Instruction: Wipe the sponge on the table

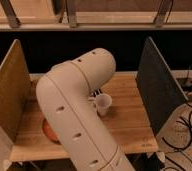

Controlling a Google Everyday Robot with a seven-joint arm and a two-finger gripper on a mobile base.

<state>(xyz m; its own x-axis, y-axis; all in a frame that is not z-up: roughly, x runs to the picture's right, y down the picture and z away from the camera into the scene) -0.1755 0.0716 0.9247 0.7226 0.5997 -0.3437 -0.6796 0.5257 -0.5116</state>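
Closest of all is my own arm [74,125], a thick white limb that rises from the bottom of the view, crosses the near edge of the wooden table [134,125] and bends over its middle, covering much of the left half of the top. Just beside the arm, near the table's near left corner, a reddish round thing [49,132] lies flat on the wood, partly hidden behind me, and I cannot make out what it is. Further in, about the middle of the table, a white cup [103,104] stands upright. My pincer [95,94] is wholly hidden behind my arm, so I cannot tell whether it is released, clenched or grasping anything. The sponge I cannot find: if it is under the pincer, my arm hides it. A tan panel [9,92] stands along the table's left edge and a grey panel [156,85] along its right edge. Right of the grey panel, black cables [189,132] trail over the floor. Beyond the far edge runs a metal rail [114,26].
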